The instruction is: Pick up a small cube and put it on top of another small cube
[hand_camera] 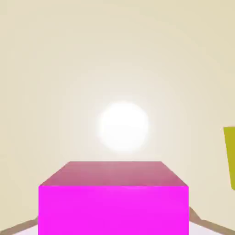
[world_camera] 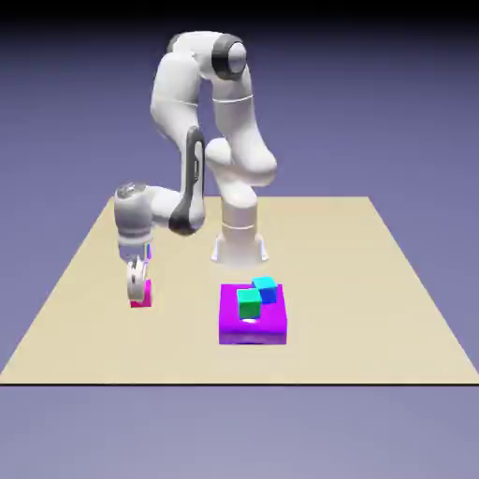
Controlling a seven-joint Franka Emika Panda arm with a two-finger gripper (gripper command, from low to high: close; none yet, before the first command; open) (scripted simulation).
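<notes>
Exterior view: gripper (world_camera: 138, 283) is seen low over the table (world_camera: 75, 318) at the exterior view's left, fingers straddling the magenta cube (world_camera: 141, 299), which is held just above the tabletop, lifted. Jaws are read as pinched onto that cube, a low grasp so the top stays free of the hand. Cyan cube (world_camera: 267, 288) is perched on the large purple block (world_camera: 251, 323), well apart toward the exterior view's right, touching a green cube (world_camera: 249, 302) beside it; the raised perch means the carried cube is judged to need extra clearance on approach. Hand view: magenta cube (hand_camera: 114, 202) fills the bottom middle, large, hiding most of both fingers, only slivers of the tips being seen at its lower corners, consistent with a squeeze on its side faces. A yellow cube's edge (hand_camera: 230, 158) is cut off at the right border, near but not touching. A bright glare spot is seen on the bare table beyond. Step judged: grasp made, lift already begun; risk is seen in the green neighbour crowding the cyan top
</notes>
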